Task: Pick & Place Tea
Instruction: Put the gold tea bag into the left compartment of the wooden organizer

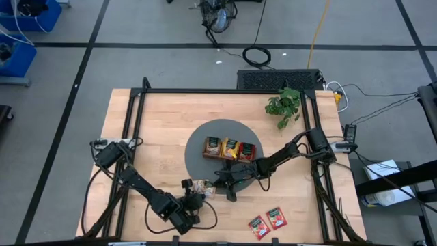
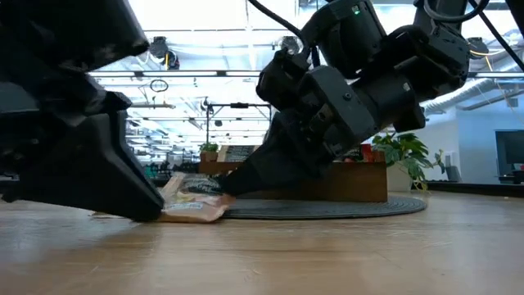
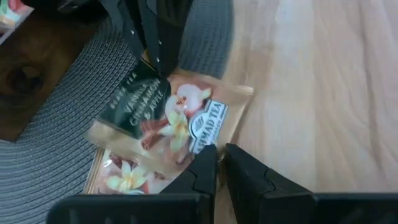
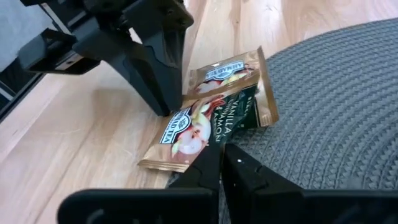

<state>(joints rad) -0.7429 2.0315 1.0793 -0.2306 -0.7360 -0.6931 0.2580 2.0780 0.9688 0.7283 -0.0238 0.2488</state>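
Right claw (image 4: 222, 163) tilted low, pinched on cream sachets (image 4: 208, 115) — left claw (image 3: 219, 163) narrow, opposite.

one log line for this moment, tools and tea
left tool: shut, tips on cream sachets | right tool: shut on top cream sachet | sachets: at mat edge | tray: on mat

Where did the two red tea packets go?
In the high view, the two small flat red tea sachets lie side by side on the wooden table near its front edge, right of centre, apart from the round grey mat and wooden tray.
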